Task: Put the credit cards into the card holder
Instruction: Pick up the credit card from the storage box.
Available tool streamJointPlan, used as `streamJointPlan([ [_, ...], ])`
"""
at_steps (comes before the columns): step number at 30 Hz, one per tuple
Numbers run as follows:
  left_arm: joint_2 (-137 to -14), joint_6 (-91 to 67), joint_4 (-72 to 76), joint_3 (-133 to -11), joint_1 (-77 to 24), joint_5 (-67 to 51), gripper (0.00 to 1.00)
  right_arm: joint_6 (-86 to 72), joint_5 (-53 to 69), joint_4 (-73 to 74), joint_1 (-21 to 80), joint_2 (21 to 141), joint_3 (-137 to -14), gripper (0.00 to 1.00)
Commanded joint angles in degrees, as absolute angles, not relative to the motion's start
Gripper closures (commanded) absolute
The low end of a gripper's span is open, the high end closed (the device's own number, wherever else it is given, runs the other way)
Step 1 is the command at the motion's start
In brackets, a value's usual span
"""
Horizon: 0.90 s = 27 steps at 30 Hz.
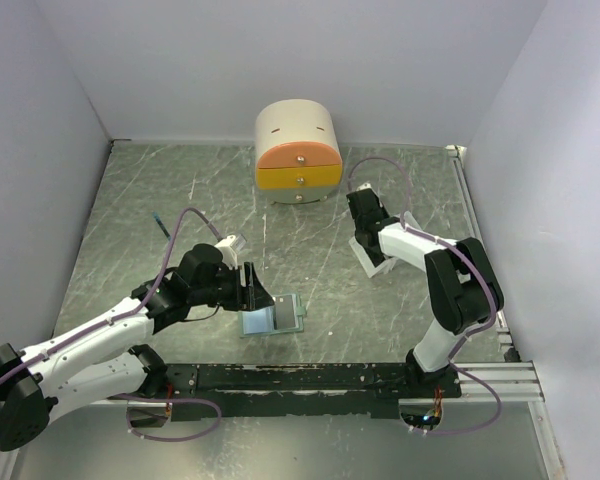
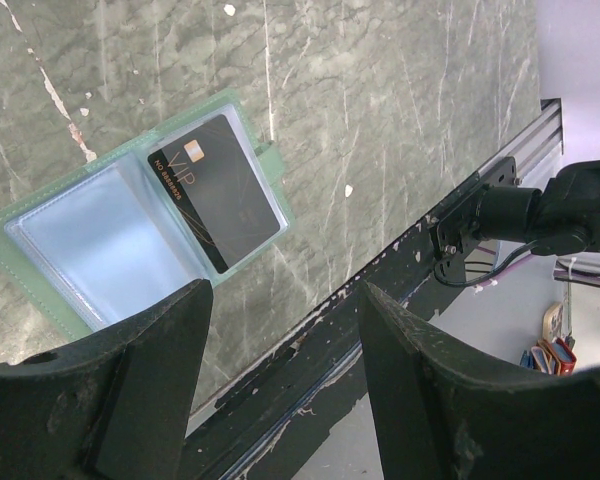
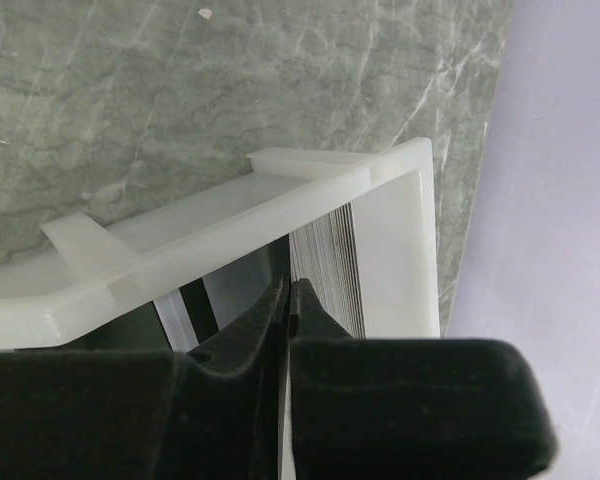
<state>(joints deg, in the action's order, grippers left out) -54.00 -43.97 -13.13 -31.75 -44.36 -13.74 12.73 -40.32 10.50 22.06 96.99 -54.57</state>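
Note:
The grey-green card holder lies open near the table's front edge. In the left wrist view the card holder shows pale blue pockets, with a black credit card in its right half. My left gripper hovers just left of it, open and empty. My right gripper reaches into the white tray at the right. In the right wrist view it is shut on a thin card edge, beside a stack of upright credit cards inside the tray.
A round cream-and-orange drawer box stands at the back centre. A small dark pen-like item lies at the left. A black rail runs along the table's front edge, and walls close in the left, right and back sides.

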Motion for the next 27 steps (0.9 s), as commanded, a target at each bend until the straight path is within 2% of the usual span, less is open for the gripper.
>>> streamJointPlan([
  [1,-54.54,-43.43,-13.29,-32.59,-44.65,-13.49,0.29,11.17,-38.21,14.02,21.79,95.63,-58.42,1.0],
  [16,-55.59,-43.81,-12.51,-32.99,-44.63,-13.2,0.3,4.37,-27.56,26.16,24.23,88.26,-62.71,1.0],
  [27,-54.93,-44.23,-14.7,-34.14,-44.65,-11.2,0.31,-2.65,-19.26,32.18,25.22,77.92,-66.79,1.0],
])
